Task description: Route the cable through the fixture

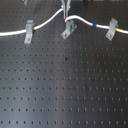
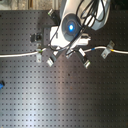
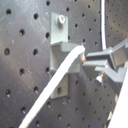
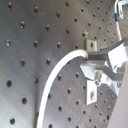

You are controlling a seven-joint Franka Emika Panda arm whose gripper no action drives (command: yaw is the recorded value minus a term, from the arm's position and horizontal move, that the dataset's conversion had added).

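Observation:
The white cable point(image 1: 47, 22) runs from the first exterior view's left edge, through a pale clip, and up to my gripper point(image 1: 65, 16), which is shut on it. From there it arcs right past a blue band point(image 1: 95, 24) and a yellow band point(image 1: 118, 31). The fixture point(image 1: 68, 31), a darker leaning clip, stands just below the gripper. In the first wrist view the cable point(image 3: 55, 85) crosses in front of the fixture point(image 3: 62, 42) and ends between the gripper's point(image 3: 86, 60) fingers. The second wrist view shows the cable point(image 4: 55, 75) curving into the gripper point(image 4: 86, 59). I cannot tell whether it sits in the fork.
A paler clip point(image 1: 29, 31) holds the cable at the first exterior view's left, and a lighter leaning clip point(image 1: 111, 29) holds it at the first exterior view's right. All stand on a black perforated board point(image 1: 65, 85). The arm point(image 2: 72, 25) hides the middle in the second exterior view.

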